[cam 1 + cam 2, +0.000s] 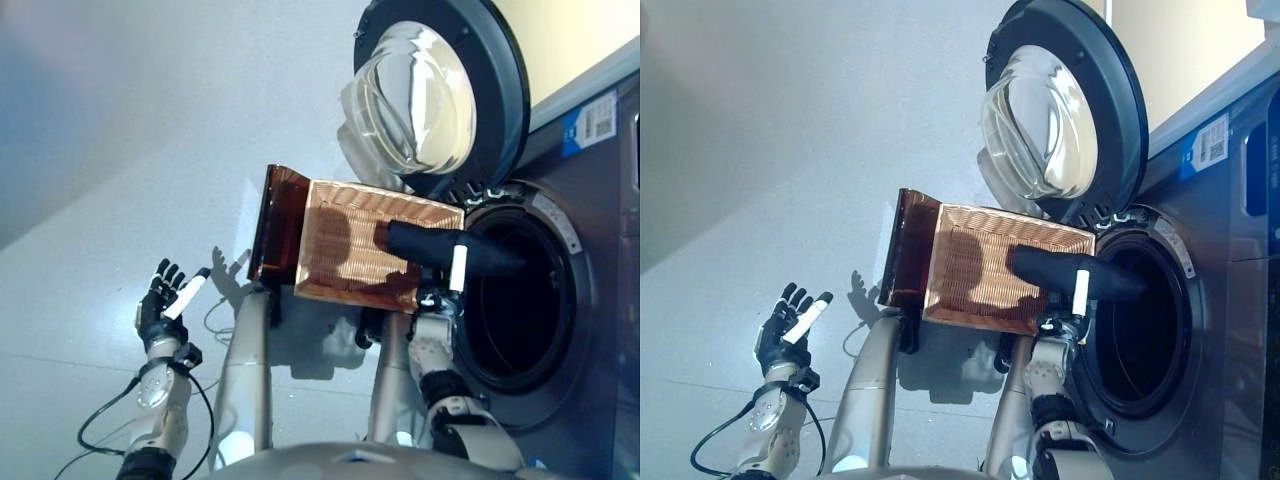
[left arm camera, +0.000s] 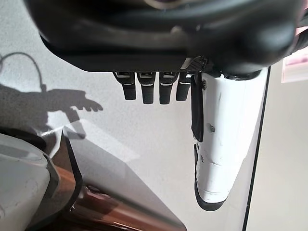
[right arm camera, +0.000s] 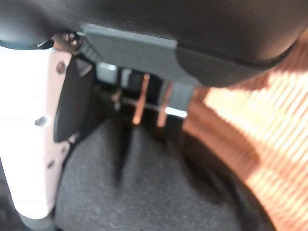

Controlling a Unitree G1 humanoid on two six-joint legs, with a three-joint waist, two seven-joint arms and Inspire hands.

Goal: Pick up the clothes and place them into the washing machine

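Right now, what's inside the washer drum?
A dark garment reaches from the basket into the drum opening, with the right robot hand on it. Beyond that the drum is dark; whether other clothes lie inside cannot be seen.

Black garment [image 1: 440, 248]; ribbed copper-brown basket [image 1: 350, 245]; prob. dark-grey washer [image 1: 590, 300].

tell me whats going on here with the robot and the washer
The robot is loading a front-loading washing machine whose door stands swung open. Its right hand holds a dark garment that reaches from over an orange-brown ribbed basket into the mouth of the drum; the right wrist view shows the fingers bearing on the dark cloth. The left hand is off to the side over the floor, fingers straight, holding nothing. The garment is only partly inside.
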